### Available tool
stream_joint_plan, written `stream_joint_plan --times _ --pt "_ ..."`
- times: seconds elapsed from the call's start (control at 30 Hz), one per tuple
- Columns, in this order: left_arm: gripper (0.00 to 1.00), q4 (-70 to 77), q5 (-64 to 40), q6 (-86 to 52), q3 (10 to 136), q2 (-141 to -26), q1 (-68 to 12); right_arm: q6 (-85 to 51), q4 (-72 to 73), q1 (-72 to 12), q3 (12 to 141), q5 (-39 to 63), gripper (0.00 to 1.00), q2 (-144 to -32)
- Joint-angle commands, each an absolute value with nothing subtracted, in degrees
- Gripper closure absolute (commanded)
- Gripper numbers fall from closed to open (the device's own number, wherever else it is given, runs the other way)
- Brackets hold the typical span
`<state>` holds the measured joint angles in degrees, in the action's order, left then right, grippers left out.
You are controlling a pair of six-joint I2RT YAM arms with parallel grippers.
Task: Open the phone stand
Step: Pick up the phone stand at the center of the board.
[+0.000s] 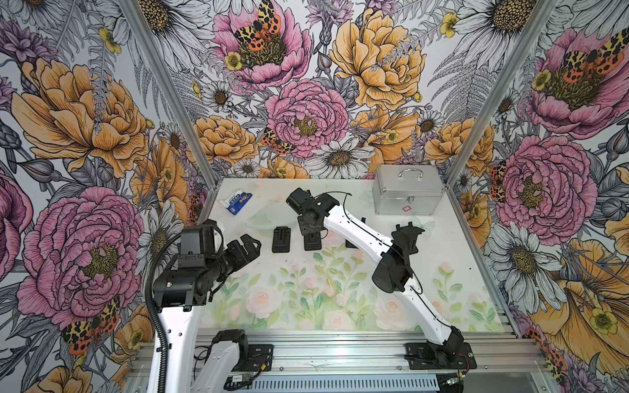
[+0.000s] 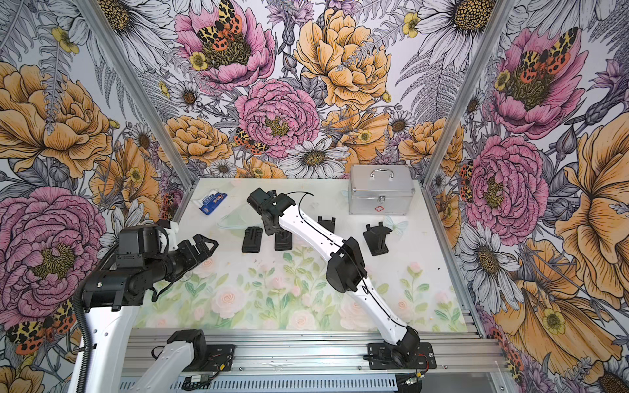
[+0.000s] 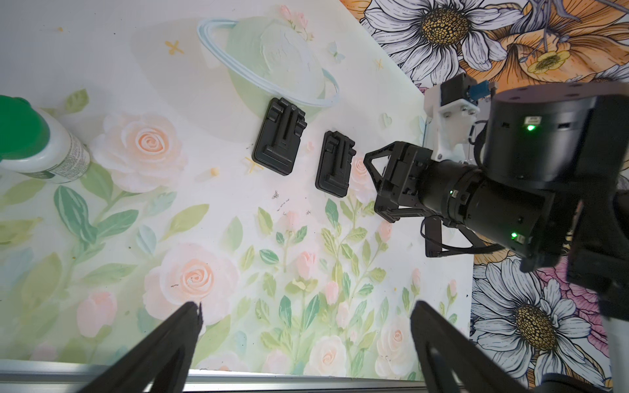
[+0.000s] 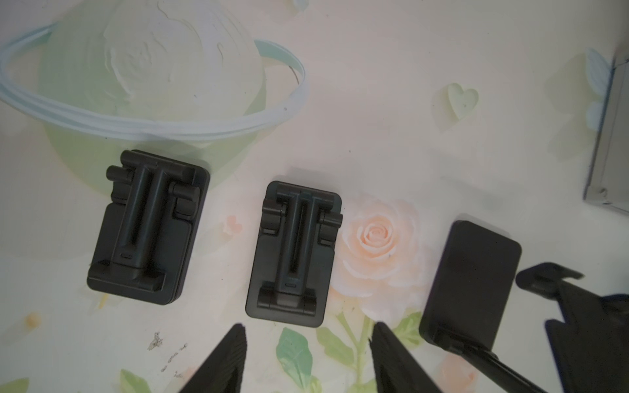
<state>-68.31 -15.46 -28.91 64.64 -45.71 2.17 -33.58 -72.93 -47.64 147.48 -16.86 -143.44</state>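
Several black phone stands lie in a row on the floral mat (image 1: 306, 299). My right gripper (image 4: 308, 335) hangs over a folded phone stand (image 4: 292, 251), which shows partly under it in both top views (image 1: 312, 243) (image 2: 283, 242). Its fingers (image 4: 235, 343) stand apart, short of the stand's near edge, with nothing between them. Left of that, another folded stand (image 1: 281, 239) lies flat. My left gripper (image 1: 252, 242) hovers beside the left wall, wide open and empty. In the left wrist view its fingertips (image 3: 190, 313) frame bare mat near the aluminium rail.
An unfolded stand (image 1: 406, 234) stands at the right, and another stand (image 4: 471, 285) lies half under my right arm. A silver case (image 1: 406, 190) sits at the back right, a blue-white packet (image 1: 239, 201) at the back left. A green-capped white bottle (image 3: 37, 146) shows in the left wrist view.
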Motion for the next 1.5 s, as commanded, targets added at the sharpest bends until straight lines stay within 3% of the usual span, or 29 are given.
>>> stream_joint_plan --times 0.0,0.6,1.37,1.47 --pt "0.01 -68.9 -16.2 -27.3 63.3 -45.0 2.9 -36.2 -70.5 -47.1 147.2 -14.0 0.41 -145.8" --pt "0.01 -68.8 -17.3 -26.8 61.6 -44.7 2.9 -36.8 -69.0 -47.5 147.2 -14.4 0.52 -151.0" --pt "0.01 -68.7 -19.1 -26.7 61.7 -44.4 2.9 -36.3 -66.4 -47.3 149.0 -16.5 0.54 -155.5" --pt "0.01 -68.7 -19.3 -26.7 61.4 -44.2 3.0 -36.3 -66.4 -47.3 149.1 -16.1 0.63 -155.9"
